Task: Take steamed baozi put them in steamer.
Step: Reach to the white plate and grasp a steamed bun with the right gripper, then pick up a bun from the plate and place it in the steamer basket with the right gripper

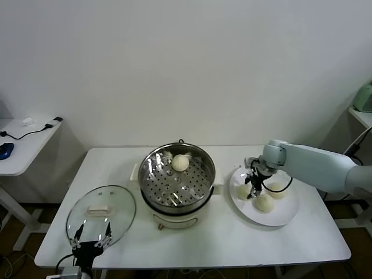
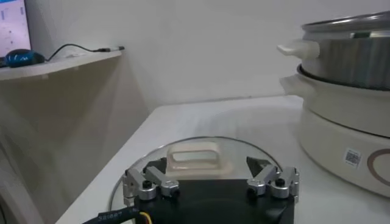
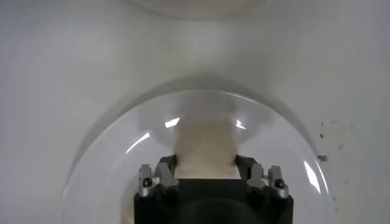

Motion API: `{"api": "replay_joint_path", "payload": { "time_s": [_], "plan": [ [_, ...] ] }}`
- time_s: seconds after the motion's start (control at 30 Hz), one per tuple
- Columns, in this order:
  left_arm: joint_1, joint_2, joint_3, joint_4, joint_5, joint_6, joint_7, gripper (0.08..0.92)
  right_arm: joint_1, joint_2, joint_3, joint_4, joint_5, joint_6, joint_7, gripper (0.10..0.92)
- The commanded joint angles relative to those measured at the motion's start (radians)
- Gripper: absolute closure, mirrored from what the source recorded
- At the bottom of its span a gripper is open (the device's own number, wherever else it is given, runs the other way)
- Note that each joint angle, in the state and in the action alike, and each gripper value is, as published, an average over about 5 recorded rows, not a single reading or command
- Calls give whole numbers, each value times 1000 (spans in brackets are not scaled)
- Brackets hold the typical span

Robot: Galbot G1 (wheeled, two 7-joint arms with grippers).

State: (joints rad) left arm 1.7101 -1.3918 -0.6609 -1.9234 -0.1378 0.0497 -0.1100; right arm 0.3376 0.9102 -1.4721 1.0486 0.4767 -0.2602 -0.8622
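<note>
Below the right gripper point(image 1: 254, 187): a small cream-white dough bun point(image 3: 204, 149) is clasped between closing fingers, resting on the flat white plate point(image 1: 285, 216).
Beside it: two more buns point(image 1: 271, 196) are left on that plate.
Away toward the left: one bun point(image 1: 180, 163) has been placed in the round shiny steel steamer point(image 1: 200, 192).
Left gripper point(image 2: 210, 182): held spread, idle over the round glass lid point(image 1: 125, 203).
Progress: one done, three remaining.
</note>
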Motion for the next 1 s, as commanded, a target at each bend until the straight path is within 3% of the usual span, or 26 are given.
{"api": "replay_joint_path", "payload": {
  "time_s": [0.03, 0.33, 0.5, 0.77, 1.0],
  "plan": [
    [6, -2, 3, -9, 3, 1, 0, 177, 142, -26, -59, 79, 30, 3, -43, 394],
    [6, -3, 18, -20, 14, 4, 1, 177, 703, 24, -358, 202, 331, 25, -154, 389],
    [8, -2, 26, -33, 16, 6, 1, 177, 869, 115, -353, 310, 527, -40, -125, 389],
    [13, -1, 31, -55, 16, 8, 2, 177, 801, 329, -213, 458, 730, -180, 40, 389],
    [19, -5, 31, -66, 16, 8, 1, 177, 600, 481, -174, 379, 712, -242, 134, 392]
  ]
}}
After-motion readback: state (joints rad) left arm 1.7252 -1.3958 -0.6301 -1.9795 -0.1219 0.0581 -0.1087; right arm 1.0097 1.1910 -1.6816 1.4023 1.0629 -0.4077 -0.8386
